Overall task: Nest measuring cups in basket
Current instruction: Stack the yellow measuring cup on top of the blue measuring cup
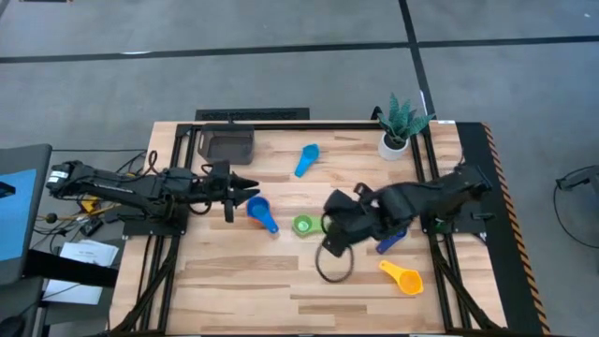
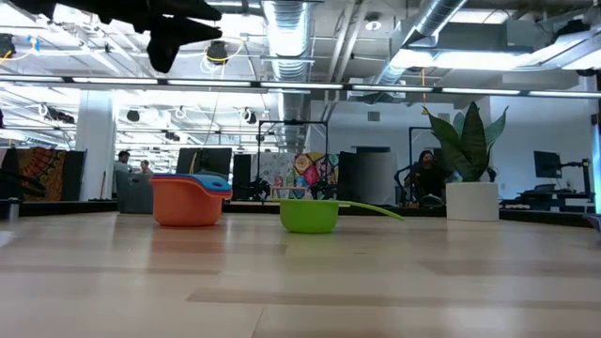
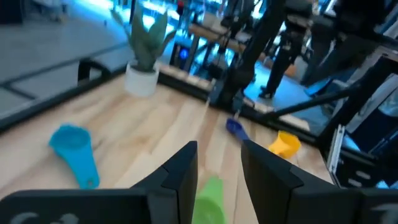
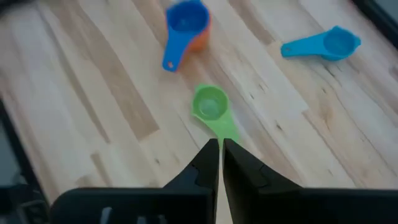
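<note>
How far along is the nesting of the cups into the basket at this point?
Early. Done: a blue cup sits nested in an orange one on the table, not in the basket, which shows no cup. In hand: nothing; the right end effector, shut, hangs over the green cup handle, and the left end effector, open, is beside the blue cup. Left: light blue cup, yellow cup and the rest.

The left arm (image 1: 140,187) reaches in high from the table's left edge, stretched straight toward the middle, its gripper (image 1: 251,194) with fingers parted a little. The right arm (image 1: 421,198) comes from the right edge, bent across toward the centre, its gripper (image 1: 328,225) with fingers pressed nearly together, pointing down at the boards.
</note>
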Available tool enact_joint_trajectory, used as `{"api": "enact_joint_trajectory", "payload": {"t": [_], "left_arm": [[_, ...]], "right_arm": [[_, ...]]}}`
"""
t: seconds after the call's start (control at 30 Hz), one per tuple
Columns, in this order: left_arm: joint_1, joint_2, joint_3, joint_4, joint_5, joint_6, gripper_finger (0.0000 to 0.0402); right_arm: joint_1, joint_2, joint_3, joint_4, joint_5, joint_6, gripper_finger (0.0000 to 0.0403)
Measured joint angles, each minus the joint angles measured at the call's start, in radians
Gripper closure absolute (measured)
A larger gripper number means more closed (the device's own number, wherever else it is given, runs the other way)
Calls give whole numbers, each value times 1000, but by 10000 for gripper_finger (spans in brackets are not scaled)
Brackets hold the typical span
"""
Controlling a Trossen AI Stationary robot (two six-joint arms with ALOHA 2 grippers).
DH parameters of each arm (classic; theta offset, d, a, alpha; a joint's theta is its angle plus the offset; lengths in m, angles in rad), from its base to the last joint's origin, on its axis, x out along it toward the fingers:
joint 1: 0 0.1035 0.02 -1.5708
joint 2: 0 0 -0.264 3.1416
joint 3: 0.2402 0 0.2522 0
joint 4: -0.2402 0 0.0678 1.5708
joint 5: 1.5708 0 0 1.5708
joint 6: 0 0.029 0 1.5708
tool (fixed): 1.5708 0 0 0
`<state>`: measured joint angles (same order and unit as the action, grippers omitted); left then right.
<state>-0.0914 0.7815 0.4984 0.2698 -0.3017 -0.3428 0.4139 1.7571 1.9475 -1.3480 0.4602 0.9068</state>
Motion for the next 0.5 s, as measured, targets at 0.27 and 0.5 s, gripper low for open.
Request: {"api": "enact_joint_trajectory", "payload": {"t": [0.27,0.5], "left_arm": [[8,86,0,140,-21,48,290],[38,179,0,231,-17,43,290]], "right_arm": [[187,-200,-269,148,244,249,395],[277,-411,-628,511,326,301,391]]}}
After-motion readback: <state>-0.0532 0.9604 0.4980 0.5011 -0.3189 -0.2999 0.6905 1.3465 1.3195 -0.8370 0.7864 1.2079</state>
